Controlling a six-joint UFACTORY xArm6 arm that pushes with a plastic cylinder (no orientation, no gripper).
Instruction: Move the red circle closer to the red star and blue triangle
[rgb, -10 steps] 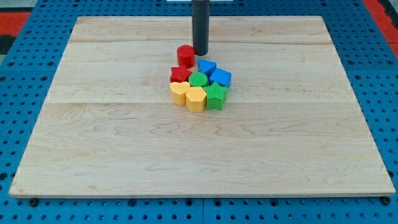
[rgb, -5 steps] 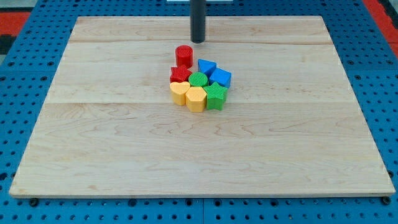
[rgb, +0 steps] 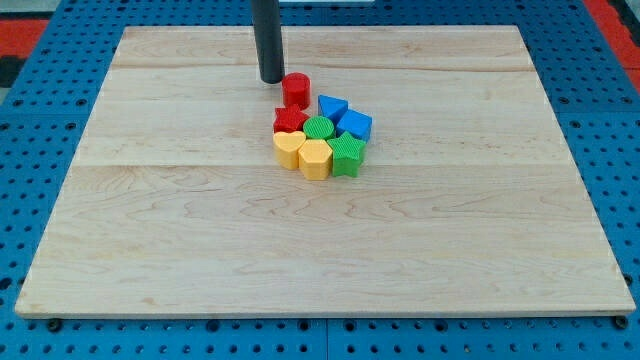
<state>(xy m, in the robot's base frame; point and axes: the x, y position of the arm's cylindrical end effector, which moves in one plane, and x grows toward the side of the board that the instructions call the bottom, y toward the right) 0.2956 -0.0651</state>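
Observation:
The red circle (rgb: 295, 89) stands on the wooden board (rgb: 180, 220), just above the cluster of blocks. The red star (rgb: 290, 120) lies right below it, a small gap apart. The blue triangle (rgb: 332, 106) lies to the circle's lower right. My tip (rgb: 271, 79) rests on the board just left of the red circle, very close to it; I cannot tell whether they touch.
The cluster also holds a blue cube (rgb: 354, 125), a green circle (rgb: 319, 128), a green star (rgb: 347, 155), a yellow heart (rgb: 288, 149) and a yellow hexagon (rgb: 315, 158). Blue pegboard (rgb: 40, 180) surrounds the board.
My tip moved from right of the red circle up toward the view's top, then left and down to the circle's left side. The red circle shifted slightly left.

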